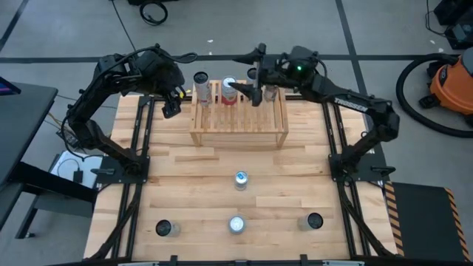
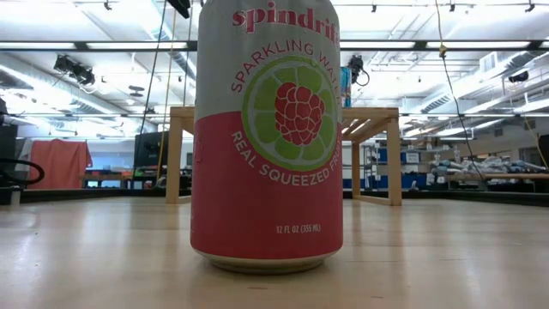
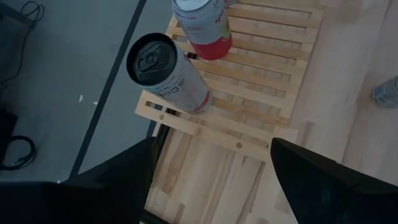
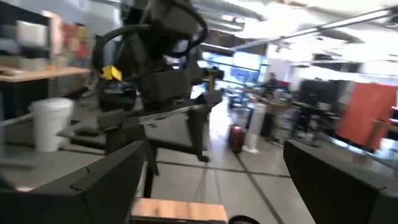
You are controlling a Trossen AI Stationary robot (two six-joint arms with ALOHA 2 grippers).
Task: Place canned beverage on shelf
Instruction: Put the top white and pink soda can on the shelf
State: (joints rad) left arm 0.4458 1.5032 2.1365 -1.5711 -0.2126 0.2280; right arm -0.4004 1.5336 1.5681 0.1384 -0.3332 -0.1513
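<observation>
Starting at the left of the high view, the left tool (image 1: 171, 103) hovers just off the left end of the shelf (image 1: 238, 133), its fingers apart with nothing between them. Its wrist view looks down on a slim white can (image 3: 168, 71) with a dark lid, standing on the slats near the shelf's end; its print is too small to read.

Next along stands a red-and-white can (image 1: 230, 90) on the slatted top, with the right tool (image 1: 255, 94) just beside it, fingers spread wide and holding nothing. A further can seems to stand behind that arm, though it is mostly hidden.

On the desk (image 1: 185, 185) in front, well apart from the shelf, four more cans wait. The low view is filled by one close can (image 2: 266, 137), grey above and pink-red below, reading "spindrift", "SPARKLING WATER" (cut off), "REAL SQUEEZED FR…" and "12 FL OZ (355 ML)", around a lime-and-raspberry emblem.

Such a can is likely fairly heavy if full, stiff enough yet thin-walled, so it would dent under a hard squeeze, and its smooth printed side may slip. The best hold is probably across the middle of the body, kept upright.
</observation>
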